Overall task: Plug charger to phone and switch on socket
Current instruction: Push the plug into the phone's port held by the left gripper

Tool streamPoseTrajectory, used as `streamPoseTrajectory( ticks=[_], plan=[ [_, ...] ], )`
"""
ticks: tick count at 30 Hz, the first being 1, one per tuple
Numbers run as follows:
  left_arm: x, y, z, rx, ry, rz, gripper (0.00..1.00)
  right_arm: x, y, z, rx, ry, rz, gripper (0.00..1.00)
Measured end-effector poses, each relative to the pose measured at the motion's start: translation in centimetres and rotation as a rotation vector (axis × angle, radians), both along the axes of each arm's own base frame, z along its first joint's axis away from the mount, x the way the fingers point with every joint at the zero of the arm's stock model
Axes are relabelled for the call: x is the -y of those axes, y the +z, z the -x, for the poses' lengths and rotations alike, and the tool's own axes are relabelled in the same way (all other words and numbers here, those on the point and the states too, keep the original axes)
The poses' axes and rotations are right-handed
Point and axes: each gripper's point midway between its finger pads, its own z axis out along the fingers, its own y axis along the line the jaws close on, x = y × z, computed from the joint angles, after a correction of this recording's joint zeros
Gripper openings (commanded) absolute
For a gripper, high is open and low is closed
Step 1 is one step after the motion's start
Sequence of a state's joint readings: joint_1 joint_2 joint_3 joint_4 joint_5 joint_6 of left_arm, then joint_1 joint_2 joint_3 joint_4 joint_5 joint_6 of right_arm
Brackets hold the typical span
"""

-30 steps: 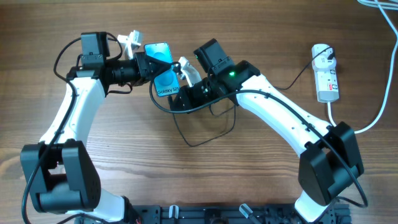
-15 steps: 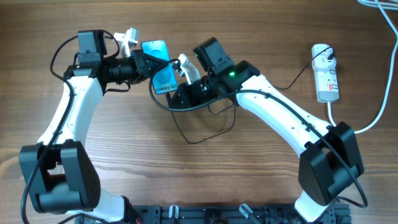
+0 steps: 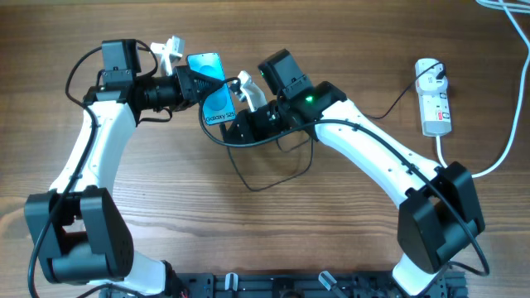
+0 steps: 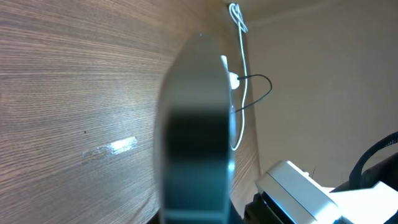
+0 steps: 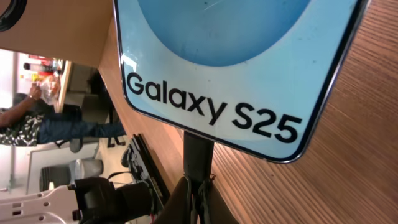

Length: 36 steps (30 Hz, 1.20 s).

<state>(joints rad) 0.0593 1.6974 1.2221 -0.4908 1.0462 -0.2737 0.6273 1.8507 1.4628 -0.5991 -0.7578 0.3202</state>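
Overhead, the table (image 3: 166, 190) holds the socket (image 3: 434, 98) far right, well apart from the phone (image 3: 217, 103), pinched by the left gripper (image 3: 194, 83); the left wrist view gives only its blurred edge. The right wrist view shows the right gripper (image 5: 193, 196) nipping the charger (image 5: 198, 155) tip at the phone's lower edge.

A blurred dark slab, probably the phone (image 4: 196, 137) edge-on, is standing in the middle of the left wrist view and hiding the left jaws. In the right wrist view the phone's top is running off the frame, and the bottom edge is cutting off the right jaws at the charger (image 5: 198, 155) tip. Overhead, the socket (image 3: 433, 98) switch is showing too small to read.
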Motion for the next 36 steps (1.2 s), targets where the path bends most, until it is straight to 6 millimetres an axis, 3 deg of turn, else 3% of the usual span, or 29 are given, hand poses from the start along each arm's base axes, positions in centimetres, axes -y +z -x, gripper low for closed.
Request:
streamPoseTrajectory(
  ticks=[4, 13, 18, 21, 23, 26, 36],
  plan=[
    [0.4, -0.1, 0.4, -0.006, -0.017, 0.015, 0.04, 0.4, 1.1, -0.7, 0.007, -0.014, -0.028, 0.61],
    [-0.4, 0.5, -0.3, -0.045, 0.033, 0.074, 0.04, 2.8, -0.7, 0.6, -0.113, -0.042, 0.081, 0.62],
    [0.1, 0.5, -0.1, -0.072, 0.033, 0.084, 0.04, 2.3, -0.8, 1.6, -0.123, -0.021, 0.089, 0.52],
    [0.5, 0.5, 0.0, -0.079, 0.024, 0.086, 0.04, 1.6, -0.6, 1.7, -0.108, -0.01, 0.077, 0.37],
    [0.9, 0.5, 0.2, -0.084, 0.016, 0.088, 0.04, 1.1, -0.3, 1.6, -0.093, -0.009, 0.062, 0.18],
    [1.2, 0.5, 0.2, -0.082, 0.012, 0.083, 0.04, 0.9, 0.0, 1.4, -0.095, -0.019, 0.05, 0.04],
    [0.8, -0.3, 0.3, -0.111, 0.033, 0.051, 0.04, 0.3, 0.1, 1.5, -0.122, -0.047, 0.048, 0.04]
  ],
)
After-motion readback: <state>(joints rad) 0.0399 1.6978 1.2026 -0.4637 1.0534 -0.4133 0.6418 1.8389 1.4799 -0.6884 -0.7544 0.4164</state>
